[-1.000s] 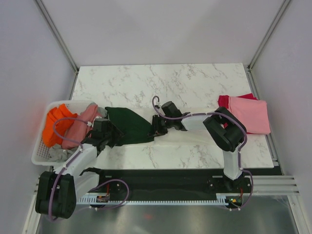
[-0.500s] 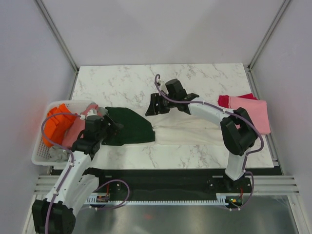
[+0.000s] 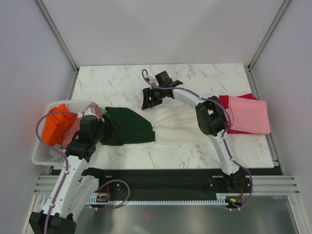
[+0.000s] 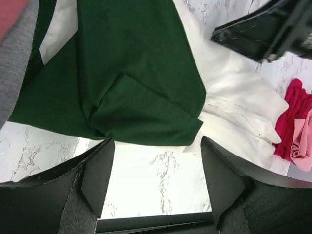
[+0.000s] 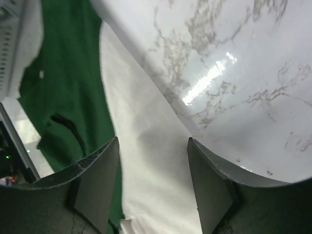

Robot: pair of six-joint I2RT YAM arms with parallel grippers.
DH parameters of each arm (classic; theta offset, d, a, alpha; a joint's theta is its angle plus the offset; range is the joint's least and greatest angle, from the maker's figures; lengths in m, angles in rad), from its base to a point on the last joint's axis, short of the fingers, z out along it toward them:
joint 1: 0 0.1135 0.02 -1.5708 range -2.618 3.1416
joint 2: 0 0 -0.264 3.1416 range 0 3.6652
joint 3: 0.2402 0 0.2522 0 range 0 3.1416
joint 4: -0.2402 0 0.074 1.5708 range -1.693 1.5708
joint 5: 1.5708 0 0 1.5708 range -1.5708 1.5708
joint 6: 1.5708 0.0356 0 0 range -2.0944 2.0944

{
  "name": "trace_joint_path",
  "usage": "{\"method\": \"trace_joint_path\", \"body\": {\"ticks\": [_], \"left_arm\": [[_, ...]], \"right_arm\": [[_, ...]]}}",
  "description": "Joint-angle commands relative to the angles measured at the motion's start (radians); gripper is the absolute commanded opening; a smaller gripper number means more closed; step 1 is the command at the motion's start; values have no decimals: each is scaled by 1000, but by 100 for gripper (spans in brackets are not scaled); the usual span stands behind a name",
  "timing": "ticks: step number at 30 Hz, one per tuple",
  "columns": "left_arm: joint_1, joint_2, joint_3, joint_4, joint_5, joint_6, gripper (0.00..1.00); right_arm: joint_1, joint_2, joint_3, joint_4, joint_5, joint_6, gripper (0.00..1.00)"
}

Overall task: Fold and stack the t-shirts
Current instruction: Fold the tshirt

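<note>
Cream t-shirt (image 3: 175, 129) with dark green sleeve (image 3: 129, 126), pink t-shirt (image 3: 251, 114), crimson t-shirt (image 3: 224, 101), orange t-shirt (image 3: 51, 126), white basket (image 3: 39, 158), grey-veined marble table (image 3: 112, 83)

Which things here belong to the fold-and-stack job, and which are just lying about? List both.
Job in hand:
cream t-shirt with dark green sleeve, spread mid-table
pink t-shirt, folded on the crimson t-shirt
orange t-shirt and dusty-rose t-shirt, both in the white slatted basket

Just lying about:
white slatted basket
marble table
</note>
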Motion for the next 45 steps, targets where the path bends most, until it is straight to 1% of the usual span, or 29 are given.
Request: {"method": "trace_joint_path", "body": {"ticks": [1, 5, 6, 10, 12, 14, 15, 17, 18, 19, 20, 21, 22, 24, 25, 28, 29, 31, 32, 33, 35, 36, 38, 39, 40, 41, 42, 43, 45], "left_arm": [[0, -27, 73, -47, -3, 67, 79], [0, -47, 116, -76, -17, 79, 80], [0, -53, 122, -81, -19, 81, 81], [0, -55, 142, -95, -29, 93, 81], [0, -55, 145, -96, -32, 96, 81], [0, -54, 146, -98, -39, 102, 81], [0, -53, 146, -96, -42, 104, 81], [0, -53, 146, -98, -43, 104, 81], [0, -50, 146, -96, -45, 105, 81], [0, -50, 146, -96, -52, 107, 81], [0, -42, 148, -95, -54, 108, 81], [0, -36, 148, -95, -54, 108, 82], [0, -35, 146, -93, -55, 113, 82], [0, -19, 142, -87, -55, 114, 82], [0, -12, 134, -83, -55, 116, 82], [0, 4, 122, -63, -54, 116, 82], [0, 5, 114, -57, -54, 116, 82], [0, 14, 105, -46, -55, 114, 82], [0, 16, 100, -44, -54, 113, 82], [0, 18, 97, -38, -55, 113, 82], [0, 21, 85, -24, -54, 110, 82], [0, 22, 85, -20, -54, 113, 82], [0, 33, 77, 0, -39, 114, 82], [0, 36, 73, 12, -30, 114, 84], [0, 39, 59, 20, -11, 114, 87], [0, 47, 51, 47, 0, 113, 87], [0, 51, 45, 61, 12, 111, 88], [0, 57, 30, 77, 36, 108, 88], [0, 74, 13, 126, 65, 98, 88]], "right_arm": [[-4, 58, 97, -116, -38, -95, 67], [-4, 113, 124, -152, -104, -129, 67], [-4, 120, 135, -159, -142, -137, 67], [-4, 159, 169, -189, -155, -155, 67], [-3, 170, 187, -205, -140, -166, 60], [1, 183, 210, -228, -83, -175, 51], [1, 186, 216, -234, -64, -177, 38], [-4, 194, 236, -229, 3, -163, 25], [-4, 202, 250, -228, 15, -149, 11], [-10, 217, 264, -222, 20, -113, 4], [-30, 223, 279, -187, 8, -77, 0], [-42, 228, 279, -157, -6, -43, 0], [-56, 234, 279, -124, -12, 42, 0], [-101, 240, 279, -10, 12, 130, 0], [-119, 248, 279, 68, 23, 229, 0], [-199, 257, 287, 172, 98, 380, 0], [-238, 257, 287, 241, 117, 470, 0], [-277, 266, 294, 295, 172, 535, 0], [-304, 271, 317, 321, 181, 572, 1], [-317, 275, 334, 326, 193, 577, 12], [-335, 274, 380, 329, 194, 566, 47], [-338, 268, 391, 323, 183, 526, 54], [-340, 204, 387, 266, 158, 456, 66], [-337, 167, 358, 246, 161, 366, 68], [-337, 71, 313, 228, 172, 330, 70], [-337, 17, 199, 226, 199, 290, 72], [-334, -38, 139, 220, 215, 255, 72], [-329, -141, 27, 200, 235, 180, 72], [-320, -238, -67, 158, 333, 109, 71]]}}
